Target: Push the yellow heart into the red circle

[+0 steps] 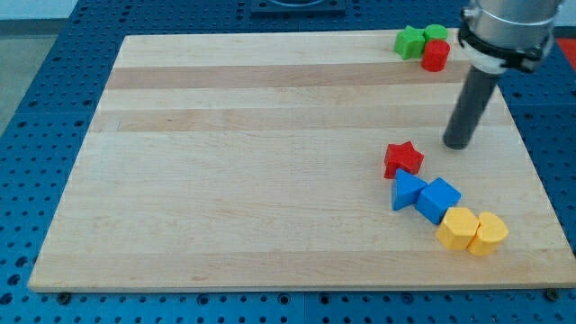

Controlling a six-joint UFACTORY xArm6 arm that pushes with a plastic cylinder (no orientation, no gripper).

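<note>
The yellow heart (490, 234) lies near the view's bottom right, touching a yellow hexagon (456, 228) on its left. The red circle (436, 56) stands at the view's top right, touching two green blocks. My tip (457, 144) rests on the board between them, to the right of a red star (403, 159), well above the yellow heart and below the red circle. It touches no block.
A green star (409, 41) and a green circle (436, 34) sit by the red circle at the board's top edge. Two blue blocks (408, 190) (438, 199) lie in a row between the red star and the yellow hexagon. The board's right edge (531, 162) is close.
</note>
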